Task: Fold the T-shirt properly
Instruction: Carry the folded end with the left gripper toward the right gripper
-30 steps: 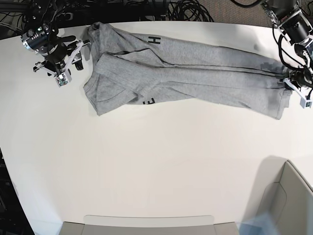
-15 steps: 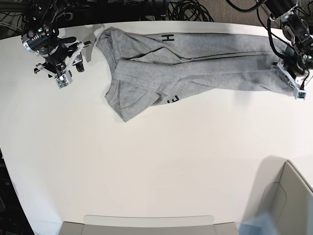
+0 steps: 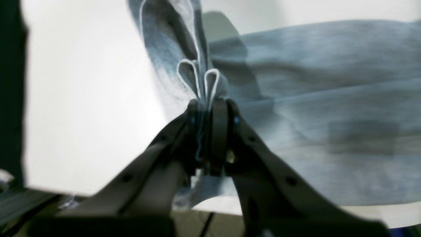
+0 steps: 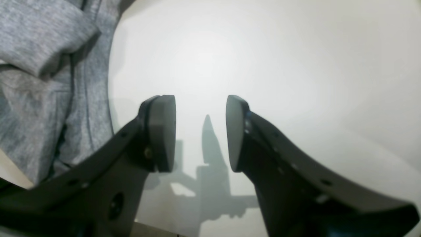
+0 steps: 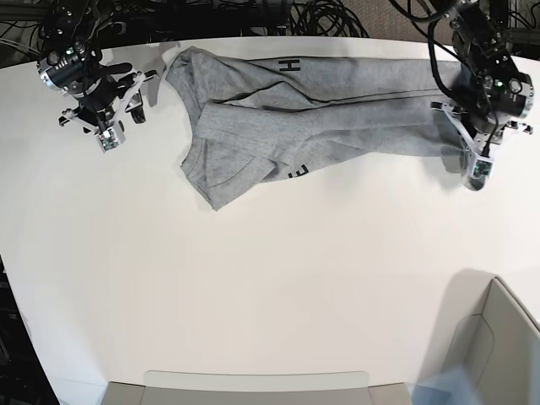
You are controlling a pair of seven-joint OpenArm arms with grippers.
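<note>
Base view shows the T-shirt (image 5: pixel 312 118) bunched lengthwise along the far side of the white table (image 5: pixel 270 278), lettering peeking out. The left gripper (image 3: pixel 208 108) pinches one gathered end of the cloth; the right gripper (image 4: pixel 200 131) hangs parted and empty beside the other end. Folding looks underway; next, the left claw lays its end over the shirt. Dark cables (image 5: pixel 321 15) lie behind the table.

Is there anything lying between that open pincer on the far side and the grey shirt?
Nothing visible. The right pincer hangs open over bare white table, with the T-shirt just beside it and only empty tabletop between them. The left pincer is already shut on the shirt's other end.
</note>
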